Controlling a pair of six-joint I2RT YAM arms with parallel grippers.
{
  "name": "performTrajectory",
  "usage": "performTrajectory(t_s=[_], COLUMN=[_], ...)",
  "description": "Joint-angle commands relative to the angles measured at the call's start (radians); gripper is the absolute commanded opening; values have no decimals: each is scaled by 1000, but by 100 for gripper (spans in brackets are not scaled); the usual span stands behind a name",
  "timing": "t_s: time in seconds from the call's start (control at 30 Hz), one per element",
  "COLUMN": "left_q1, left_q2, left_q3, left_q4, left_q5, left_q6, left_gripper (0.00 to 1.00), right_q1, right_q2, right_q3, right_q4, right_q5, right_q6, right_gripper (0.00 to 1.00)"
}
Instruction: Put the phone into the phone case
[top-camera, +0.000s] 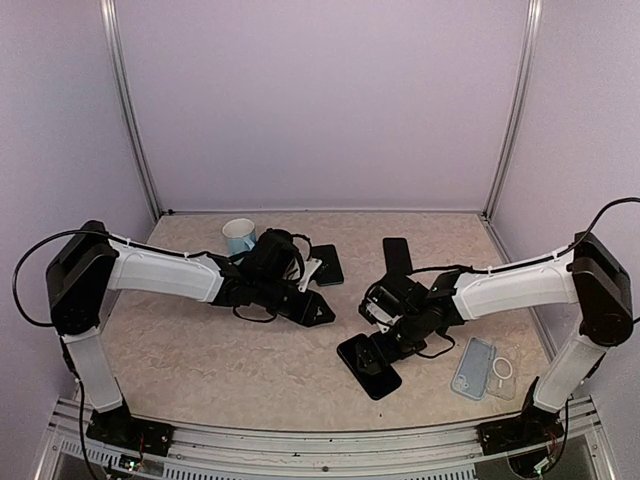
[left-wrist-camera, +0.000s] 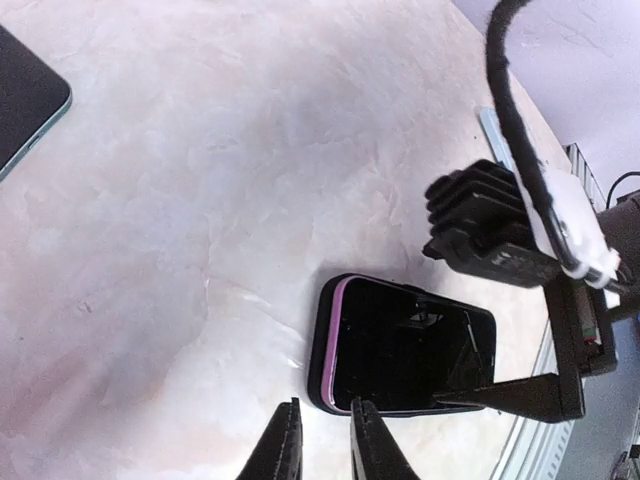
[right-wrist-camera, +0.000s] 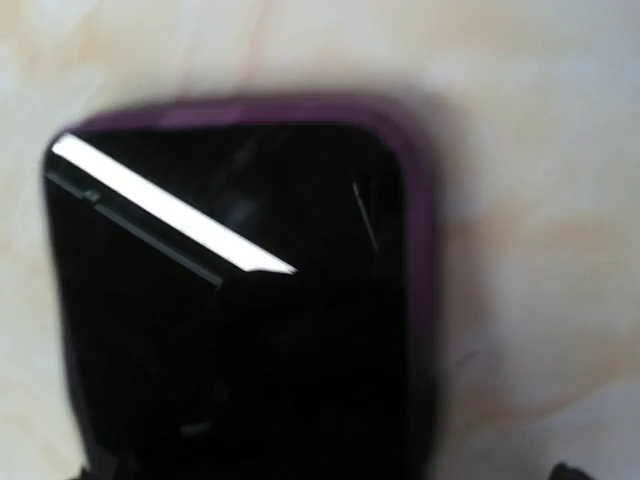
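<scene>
- Top view: a pale marbled table (top-camera: 200, 340) sits inside lavender walls with metal corner posts
- The phone (top-camera: 368, 367) lies flat near the front, right of centre, and the right gripper (top-camera: 385, 338) is low over its far end
- The right gripper's jaws stand almost fully open
- The left gripper (top-camera: 318, 308) hangs left of centre, apart from the phone
- A mug (top-camera: 238, 236) and two other handsets (top-camera: 328, 264) (top-camera: 397, 254) lie farther back, and clear cases (top-camera: 473, 367) lie near right
- Left wrist view: the left gripper (left-wrist-camera: 326, 405) is nearly closed and holds nothing
- The phone (left-wrist-camera: 400, 345) sits screen up inside a black phone case (left-wrist-camera: 318, 350), with a purple strip showing along one end
- One thin finger (left-wrist-camera: 500, 397) of the right gripper reaches the phone's near edge
- Right wrist view: blurred and very close, the phone (right-wrist-camera: 230, 300) fills the frame with a purple rim around it
- The fingers are barely in shot
- The phone looks largely seated, so what is probably left is pressing the corners home and letting go
</scene>
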Motion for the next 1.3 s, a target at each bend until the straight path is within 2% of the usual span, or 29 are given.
performTrajectory(t_s=[0.0, 0.33, 0.47, 0.63, 0.8, 0.9, 1.0, 1.13, 1.27], left_q1=[-1, -1, -2, -2, 0, 1, 9, 20, 19], left_q2=[-3, -17, -20, -22, -22, -22, -30, -38, -5], left_q3=[-41, -77, -79, -82, -77, -71, -75, -94, -117], left_q4=[67, 83, 80, 74, 66, 59, 65, 119, 257], left_q5=[-6, -9, -13, -18, -23, -29, -25, 10, 142], left_q6=[-45, -32, -24, -16, -12, -8, -17, -74, -178], left_gripper=[22, 24, 24, 24, 24, 26, 32, 48, 62], right_q1=[60, 128, 152, 152, 152, 153, 153, 152, 153], right_q2=[32, 167, 238, 264, 227, 201, 162, 95, 37], right_q3=[49, 194, 249, 260, 250, 232, 193, 124, 33], right_q4=[-61, -231, -338, -353, -290, -258, -193, -57, 85], right_q5=[17, 55, 120, 127, 70, 81, 99, 118, 178], right_q6=[42, 36, 32, 7, -37, -57, -64, -73, -92], right_gripper=[99, 99, 97, 79, 54, 46, 36, 25, 15])
